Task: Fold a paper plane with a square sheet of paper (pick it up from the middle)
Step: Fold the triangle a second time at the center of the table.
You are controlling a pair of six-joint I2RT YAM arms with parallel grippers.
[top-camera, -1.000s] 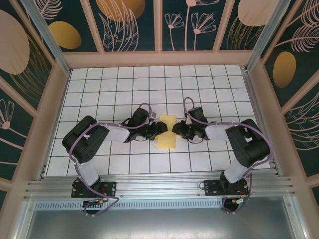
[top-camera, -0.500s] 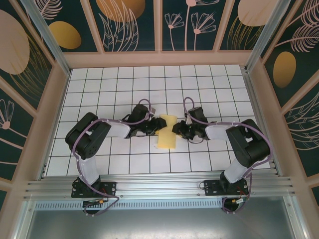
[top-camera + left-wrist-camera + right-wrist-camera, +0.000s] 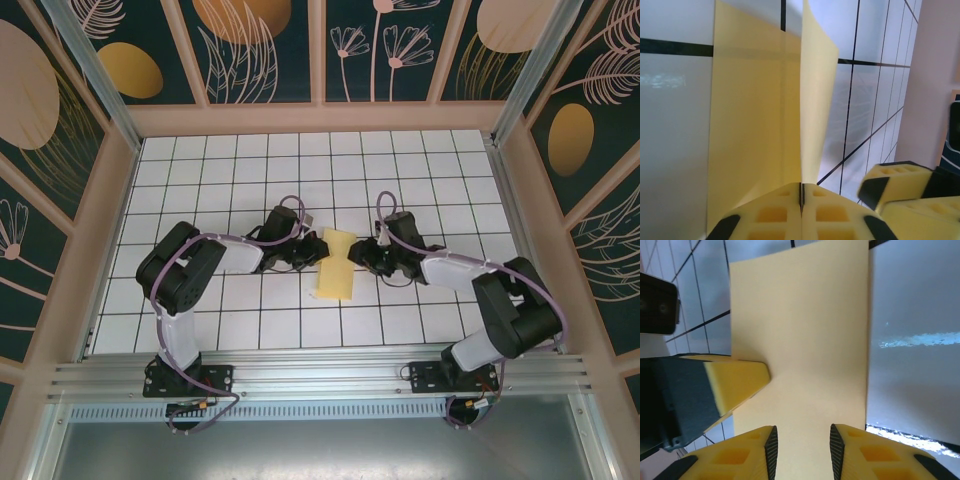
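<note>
The square sheet of paper, pale yellow, lies folded into a narrow upright strip on the white grid table between my two grippers. My left gripper is at its left edge. In the left wrist view the left gripper is shut on the sheet of paper, and one flap stands up from the seam between the pads. My right gripper is at the right edge. In the right wrist view the right gripper is open over the flat sheet of paper, with nothing pinched.
The white grid table is walled by pinkish wooden frames at the back and sides. An aluminium rail carrying both arm bases runs along the near edge. Both yellow fingers of the right gripper show beside the left jaws.
The left gripper has closed on the paper's left side. The right gripper has opened slightly and its arm has swung outward to the right. The paper's pinched waist still looks narrow.
</note>
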